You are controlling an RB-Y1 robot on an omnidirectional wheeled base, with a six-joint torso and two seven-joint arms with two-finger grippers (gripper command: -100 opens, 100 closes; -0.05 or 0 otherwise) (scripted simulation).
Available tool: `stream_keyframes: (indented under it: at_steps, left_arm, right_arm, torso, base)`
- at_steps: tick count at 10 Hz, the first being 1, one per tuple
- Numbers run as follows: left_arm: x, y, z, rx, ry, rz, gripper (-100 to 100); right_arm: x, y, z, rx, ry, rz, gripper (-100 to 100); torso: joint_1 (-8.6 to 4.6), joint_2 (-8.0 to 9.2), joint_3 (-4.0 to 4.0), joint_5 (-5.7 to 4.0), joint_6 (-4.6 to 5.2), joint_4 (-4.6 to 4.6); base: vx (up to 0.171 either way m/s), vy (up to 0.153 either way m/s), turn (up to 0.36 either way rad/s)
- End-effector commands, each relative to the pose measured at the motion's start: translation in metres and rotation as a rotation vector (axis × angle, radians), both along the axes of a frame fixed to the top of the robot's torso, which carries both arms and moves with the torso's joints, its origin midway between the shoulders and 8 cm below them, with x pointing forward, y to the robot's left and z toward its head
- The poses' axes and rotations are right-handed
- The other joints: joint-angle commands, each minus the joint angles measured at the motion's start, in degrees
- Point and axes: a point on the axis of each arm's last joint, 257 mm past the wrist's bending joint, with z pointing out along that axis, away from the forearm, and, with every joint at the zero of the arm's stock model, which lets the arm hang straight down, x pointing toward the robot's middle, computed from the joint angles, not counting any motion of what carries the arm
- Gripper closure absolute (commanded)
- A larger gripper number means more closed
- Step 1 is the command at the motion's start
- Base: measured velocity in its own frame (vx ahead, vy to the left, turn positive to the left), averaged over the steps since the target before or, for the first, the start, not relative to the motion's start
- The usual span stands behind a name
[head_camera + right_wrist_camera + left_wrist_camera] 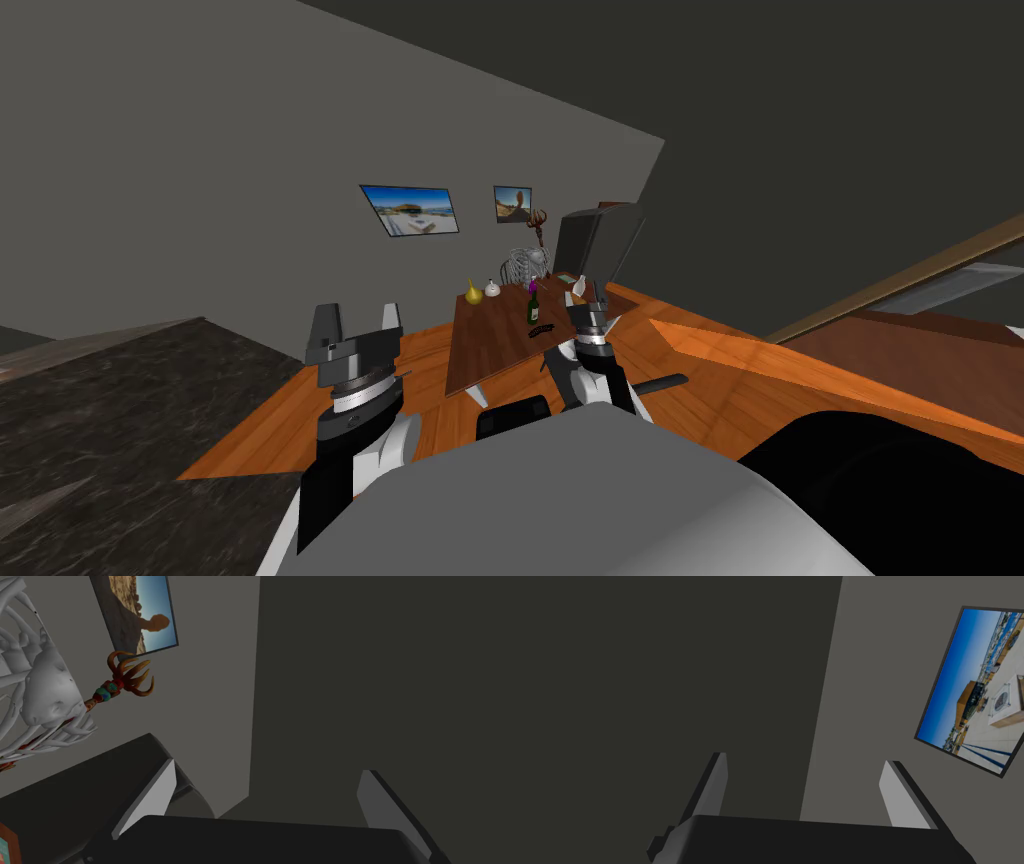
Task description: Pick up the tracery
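A brown wooden table [490,345] stood on the orange plank floor [740,380]. At its far end sat a yellow gourd-shaped vase [473,292] just beside a small white vessel [492,289], then a white ribbed lattice [525,265] and a dark boxy block [592,245]. A dark green bottle [533,309] stood upright mid-table, with a flat dark object [541,329] lying near it.

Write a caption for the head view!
Left claw and right claw, both open, before a wooden table with a green bottle and white tracery.

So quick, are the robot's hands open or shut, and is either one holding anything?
Left hand: open, holding nothing.
Right hand: open, holding nothing.
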Motion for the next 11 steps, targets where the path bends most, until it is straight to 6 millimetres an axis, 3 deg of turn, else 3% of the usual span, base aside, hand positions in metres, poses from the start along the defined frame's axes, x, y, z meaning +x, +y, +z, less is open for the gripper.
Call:
stream_keyframes:
  at_steps: [1,6,11]
  left_arm:
    - [0.000,0.000,0.000,0.000,0.000,0.000,0]
    - [0.000,0.000,0.000,0.000,0.000,0.000,0]
    - [0.000,0.000,0.000,0.000,0.000,0.000,0]
  right_arm:
    - [0.003,0.005,-0.006,-0.037,0.023,0.012,-100]
    - [0.024,0.024,-0.056,-0.263,0.195,0.030,-100]
    - [0.047,0.021,-0.150,-0.610,0.459,-0.006,-100]
  torso:
    - [0.00,0.00,0.00,0.00,0.00,0.00]
    - [0.02,0.28,0.16,0.00,-0.01,0.06]
    - [0.06,0.37,0.22,0.01,-0.02,0.09]
  base:
    - [-0.024,0.005,0.048]
    - [-0.065,0.014,0.104]
    - [-0.094,0.028,0.197]
